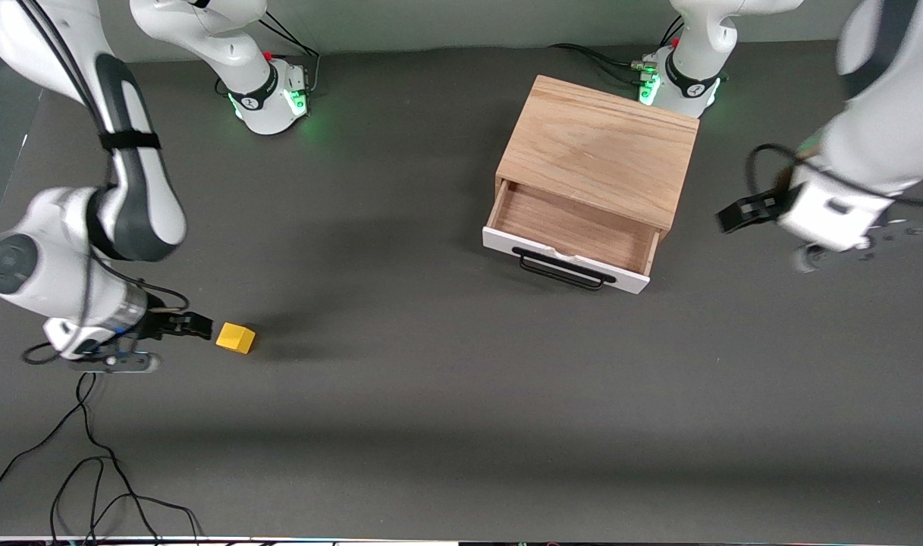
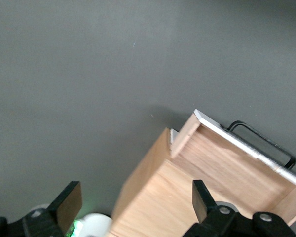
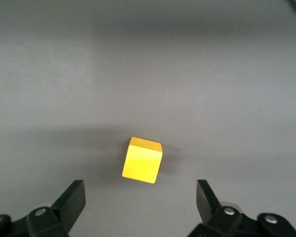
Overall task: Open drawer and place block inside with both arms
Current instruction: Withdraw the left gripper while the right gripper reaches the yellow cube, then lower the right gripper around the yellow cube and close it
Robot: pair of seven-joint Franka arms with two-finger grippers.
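Right gripper (image 1: 203, 326), at the right arm's end of the table, hangs well above the yellow block (image 1: 235, 337), my fingertips pointing at it without touching. Seen from my right wrist, my two fingers (image 3: 71, 200) are spread wide, with the block (image 3: 142, 160) lying on the table ahead of them, centred on the gap and not yet between them. That block sits on the dark grey table (image 1: 431, 379), well apart from the oak box (image 1: 598, 152) and nearer to the front camera than it.

Farther along, the box stands close to my left arm's base (image 1: 677, 83). Its drawer (image 1: 571, 231) is pulled partway out toward the front camera; the white front panel carries a black wire handle (image 1: 561, 269), and the light-wood tray shows bare wood inside.

Last, my left gripper (image 1: 738, 216) hovers over bare table beside the box, toward the left arm's end, holding nothing. From my left wrist its fingers (image 2: 69, 202) stand wide apart, framing a corner of the box (image 2: 153, 197) and the drawer (image 2: 237, 168).
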